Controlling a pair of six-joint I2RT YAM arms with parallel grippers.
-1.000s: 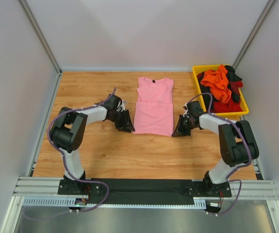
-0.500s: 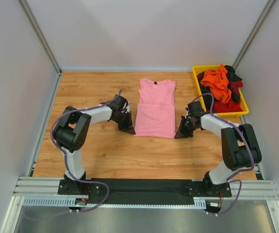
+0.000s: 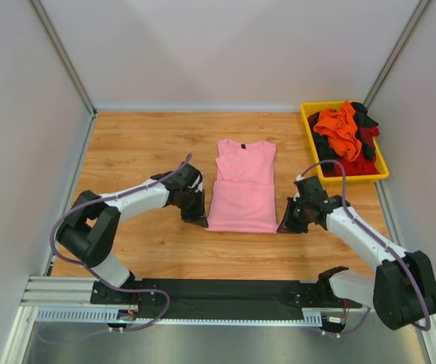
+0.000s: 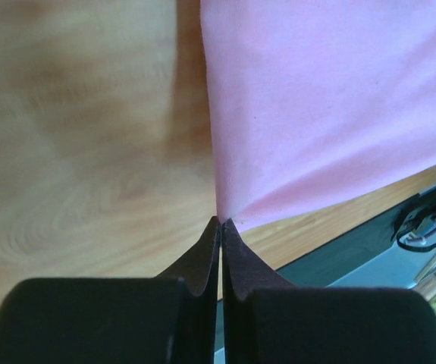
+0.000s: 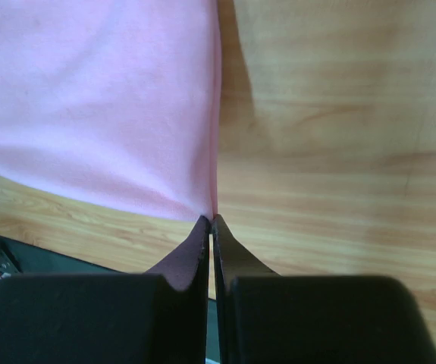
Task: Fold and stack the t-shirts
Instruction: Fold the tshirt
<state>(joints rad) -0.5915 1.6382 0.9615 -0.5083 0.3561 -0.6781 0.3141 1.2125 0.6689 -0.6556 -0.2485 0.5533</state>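
Wooden tabletop [image 3: 142,144], white-walled cell: pink t-shirt [image 3: 240,193], sides folded in, flat at centre. Near-left corner pinched tight in left gripper [image 4: 220,222], near-right corner in right gripper [image 5: 211,218], likely to carry the hem toward the collar. Orange, red and black t-shirts [image 3: 343,133] heaped in yellow bin [image 3: 306,121], far right

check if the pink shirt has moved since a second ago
Yes. The pink t-shirt has slid toward the near edge of the table: its collar, earlier near the far end of the yellow bin, now sits level with the bin's middle.
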